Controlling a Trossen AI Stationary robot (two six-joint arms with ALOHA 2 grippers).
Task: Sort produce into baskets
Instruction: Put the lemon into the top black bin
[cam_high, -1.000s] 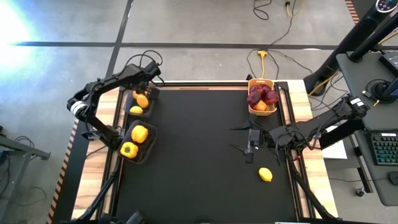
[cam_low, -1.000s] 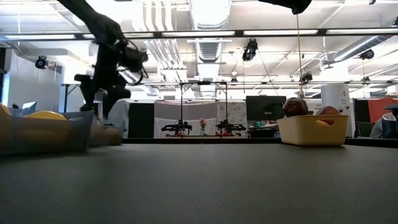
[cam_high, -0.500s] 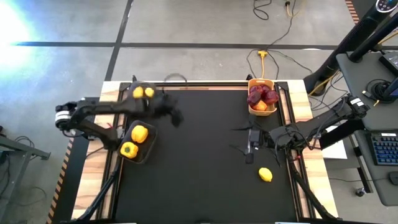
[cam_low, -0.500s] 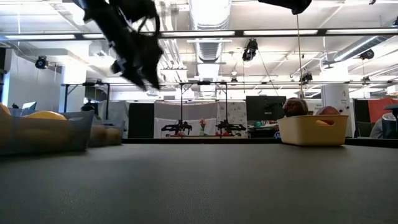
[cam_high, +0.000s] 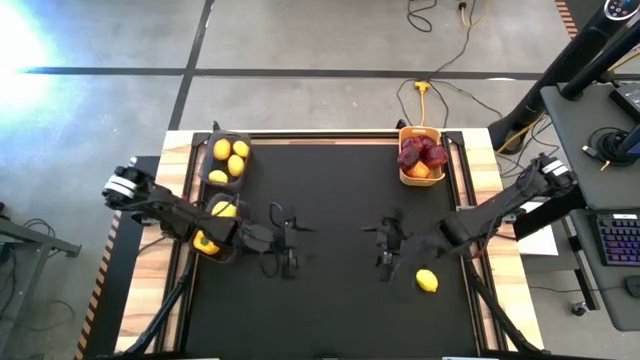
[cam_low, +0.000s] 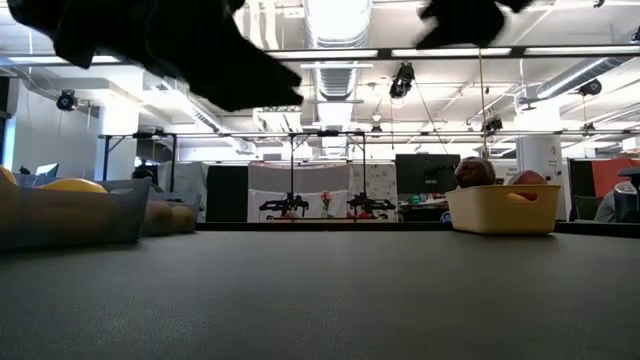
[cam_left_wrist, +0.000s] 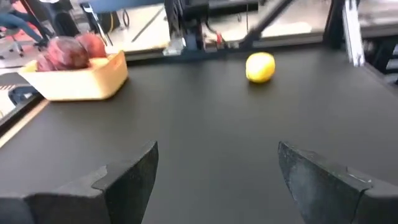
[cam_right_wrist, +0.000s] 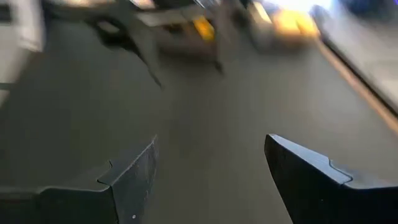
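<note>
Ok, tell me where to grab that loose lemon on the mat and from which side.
Grip the lemon across its narrow middle, coming straight down from above. It lies alone on the black mat with clear space all round, its long axis flat on the surface. The open right gripper is nearest, so it looks best placed to take it.

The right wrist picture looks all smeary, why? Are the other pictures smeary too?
The right wrist view is streaked with motion blur; only its own fingers look fairly clear. In the low view, dark arm shapes along the top are smeared, but the yellow basket is sharp. The left wrist view is only mildly soft, and the lemon is easy to see.
</note>
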